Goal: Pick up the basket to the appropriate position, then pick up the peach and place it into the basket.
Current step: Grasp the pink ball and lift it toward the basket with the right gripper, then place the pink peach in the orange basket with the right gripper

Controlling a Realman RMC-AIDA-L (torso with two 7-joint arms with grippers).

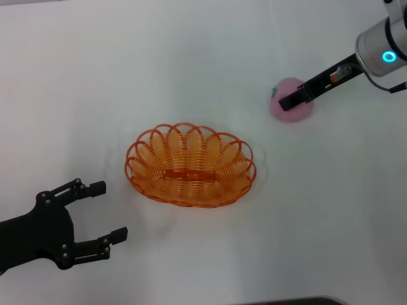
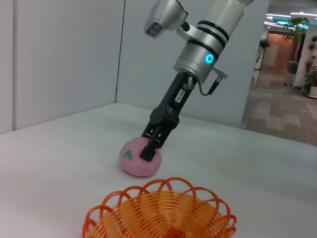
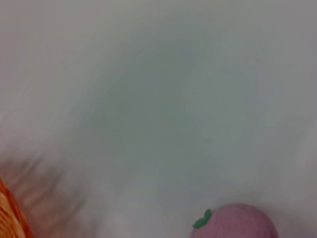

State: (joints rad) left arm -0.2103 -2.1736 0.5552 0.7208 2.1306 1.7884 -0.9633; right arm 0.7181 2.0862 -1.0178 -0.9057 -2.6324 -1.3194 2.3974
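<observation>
The left claw point(image 1: 108, 213) hovers with its fingers spread over the white tabletop point(image 1: 331, 210), near the basket point(image 1: 190, 165) and apart from it. The empty basket sits mid-tabletop. Well to its right, the right claw point(image 1: 289, 100) presses on the peach point(image 1: 287, 109); whether it pinches the fruit I cannot tell.

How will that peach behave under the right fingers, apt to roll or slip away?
The peach is round and sits loose on the smooth white table, so a glancing push would probably roll it. The right gripper has its fingers on either side of it; an off-centre squeeze might squirt it sideways. It looks matte rather than glossy, so likely not very slippery.
</observation>
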